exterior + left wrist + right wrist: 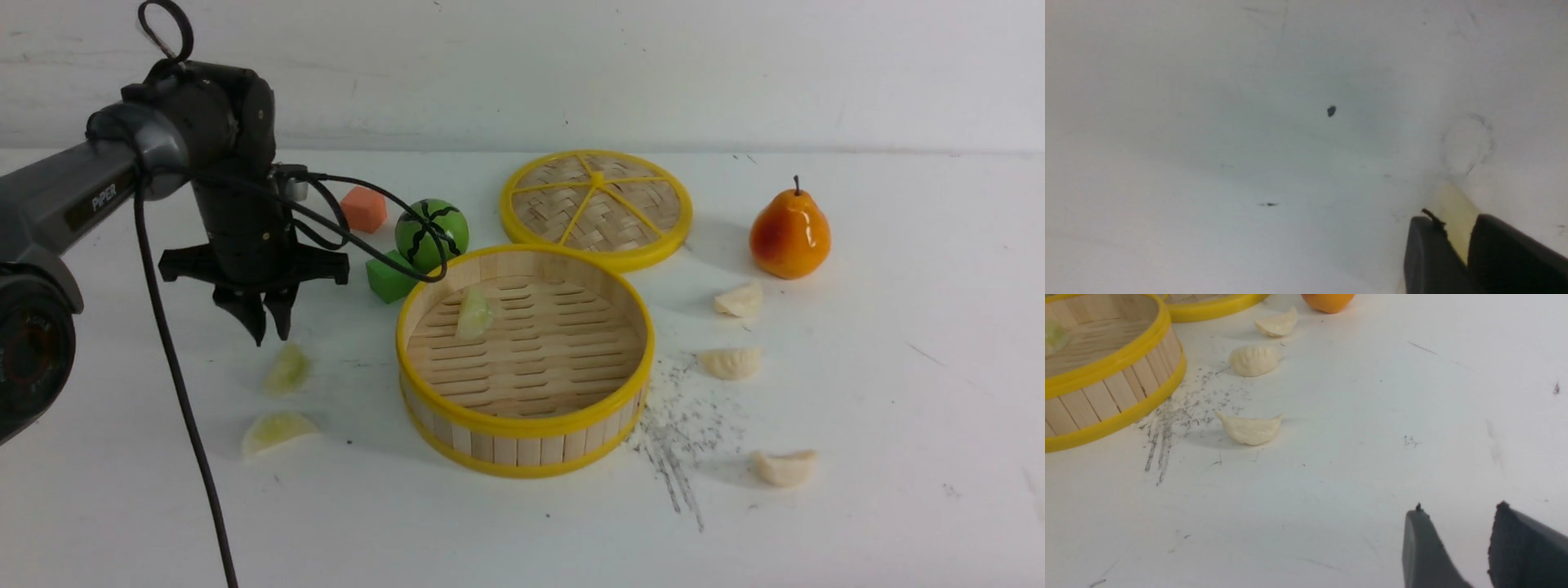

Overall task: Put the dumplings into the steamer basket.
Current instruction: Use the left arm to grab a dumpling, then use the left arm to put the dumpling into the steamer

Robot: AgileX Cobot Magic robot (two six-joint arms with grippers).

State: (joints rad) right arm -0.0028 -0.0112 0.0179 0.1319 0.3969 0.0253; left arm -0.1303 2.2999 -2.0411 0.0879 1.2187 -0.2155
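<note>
The steamer basket [522, 425] stands mid-table with one pale green dumpling [473, 314] on its slatted floor. Two more green dumplings [287, 369] [276, 430] lie on the table to its left. My left gripper [269, 331] hangs point-down just above the farther one, its jaws a narrow gap apart, holding nothing. In the left wrist view that dumpling [1453, 202] shows through the gap of the left gripper [1453, 217]. Three white dumplings [740, 300] [731, 363] [784, 468] lie right of the basket. My right gripper [1457, 508] is open over bare table, short of the nearest white dumpling [1250, 430].
The flat woven lid [596, 208] lies behind the basket and an orange pear [789, 234] stands at the right. A striped green ball [432, 233], a green cube [390, 279] and an orange cube [364, 209] sit behind my left gripper. Grey scuff marks [678, 441] streak the table.
</note>
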